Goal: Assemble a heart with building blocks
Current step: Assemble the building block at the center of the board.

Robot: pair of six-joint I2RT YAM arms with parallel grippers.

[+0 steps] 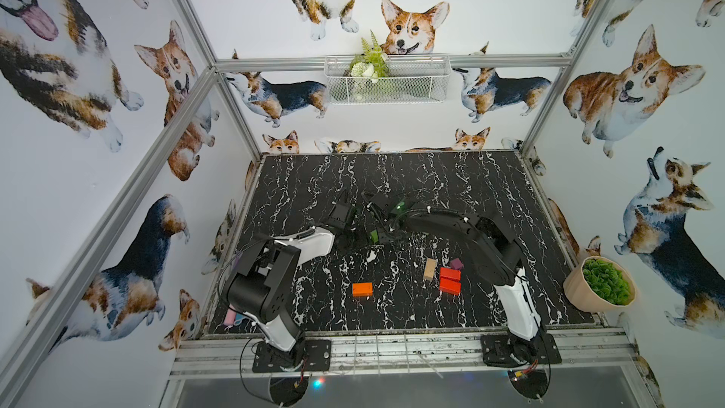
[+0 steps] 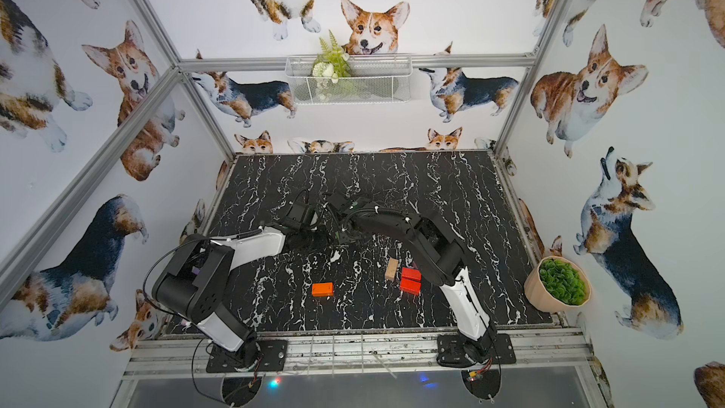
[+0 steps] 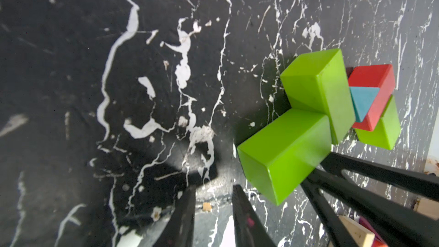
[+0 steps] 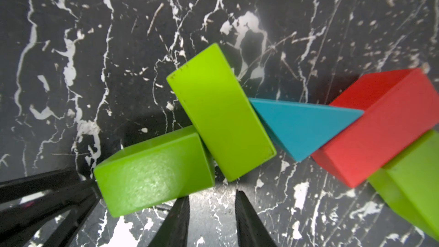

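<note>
Right now I have both arms meeting over the middle of the black marble-patterned tabletop (image 1: 392, 178), and they hide most of the work in both top views. The left gripper (image 3: 215, 187) has its two black fingers (image 3: 185, 217) slightly spread, with only bare table between them; it grips nothing. The right gripper (image 4: 212, 196) is the same, a narrow gap with nothing in it. One of its fingertips is just beside the long side of the nearest bright green rectangular block (image 4: 154, 172). The left gripper's fingers sit right at that block's short end (I cannot tell whether they touch it).

The heart (image 3: 318, 119) is only partly laid, at mid-table under the two wrists. From the right wrist camera I see that nearest green block lying flat, butted at an angle against a second green rectangular block (image 4: 221, 112). A teal triangular block (image 4: 301, 127) rests against the second one's far long side, and its tip meets a red rectangular block (image 4: 384, 127). A third green block (image 4: 413, 181) touches the red one's other side.

The loose pieces lie nearer the front edge. An orange rectangular block (image 1: 362, 289) lies alone, roughly between the two arm bases. Closer to the right arm, a plain-wood bar (image 1: 430, 269) lies just beside two red bars (image 1: 450, 274) laid side by side. A small purple cube (image 1: 456, 263) sits just behind them.
</note>
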